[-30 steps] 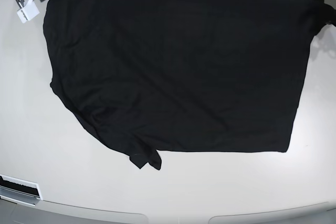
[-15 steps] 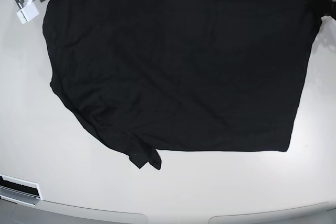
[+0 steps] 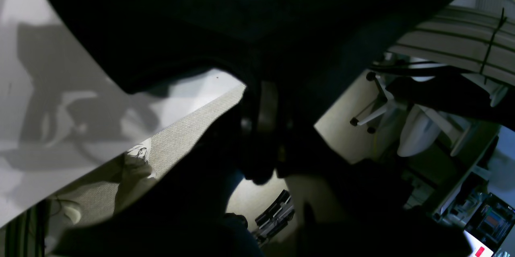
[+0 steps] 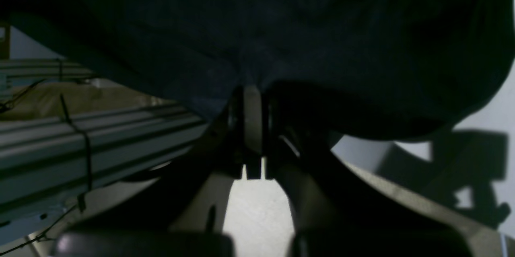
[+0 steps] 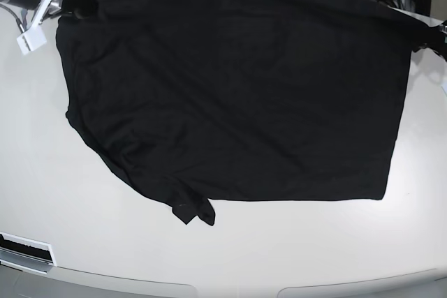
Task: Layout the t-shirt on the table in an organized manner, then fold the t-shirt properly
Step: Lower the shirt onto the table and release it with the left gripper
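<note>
Tension eased: black soft-fabric t-shirt, top edge clamped in both closed end effectors, lowered toward glossy white worktop for flat layout.

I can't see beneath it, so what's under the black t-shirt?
The white table shows left, right and in front of the t-shirt and lies under it. Anything else beneath stays hidden by the cloth.
</note>
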Robot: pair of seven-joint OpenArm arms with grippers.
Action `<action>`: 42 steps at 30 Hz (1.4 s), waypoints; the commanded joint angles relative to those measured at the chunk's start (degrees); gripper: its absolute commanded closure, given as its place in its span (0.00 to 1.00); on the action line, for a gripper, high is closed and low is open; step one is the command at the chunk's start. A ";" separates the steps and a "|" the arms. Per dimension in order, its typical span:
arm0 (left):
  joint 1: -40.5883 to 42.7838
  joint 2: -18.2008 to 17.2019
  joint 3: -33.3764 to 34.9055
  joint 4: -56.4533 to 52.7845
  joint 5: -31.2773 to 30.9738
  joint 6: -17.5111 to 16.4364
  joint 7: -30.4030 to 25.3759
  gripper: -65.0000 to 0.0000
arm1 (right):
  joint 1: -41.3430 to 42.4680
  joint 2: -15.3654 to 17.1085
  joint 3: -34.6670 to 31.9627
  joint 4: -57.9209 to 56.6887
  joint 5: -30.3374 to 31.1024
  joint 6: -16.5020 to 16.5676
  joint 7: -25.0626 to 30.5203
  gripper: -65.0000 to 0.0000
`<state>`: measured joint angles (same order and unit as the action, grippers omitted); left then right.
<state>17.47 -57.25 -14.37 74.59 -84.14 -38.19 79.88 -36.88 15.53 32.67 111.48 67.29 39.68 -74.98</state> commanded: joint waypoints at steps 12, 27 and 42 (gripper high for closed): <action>-2.67 -3.82 -1.05 0.39 -0.86 -0.87 0.12 1.00 | 0.52 0.66 0.33 0.90 -1.55 0.32 4.52 1.00; -9.11 -3.72 -1.05 0.39 8.55 -0.76 0.12 1.00 | 1.86 0.63 0.33 0.90 -2.05 0.32 7.96 1.00; -9.99 -3.54 -1.05 0.39 19.21 3.48 -7.08 1.00 | 5.03 0.33 0.33 0.87 -4.37 0.32 8.46 1.00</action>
<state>8.43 -58.65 -14.70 74.54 -65.84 -34.76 73.03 -31.88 15.07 32.58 111.48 62.76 39.70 -67.88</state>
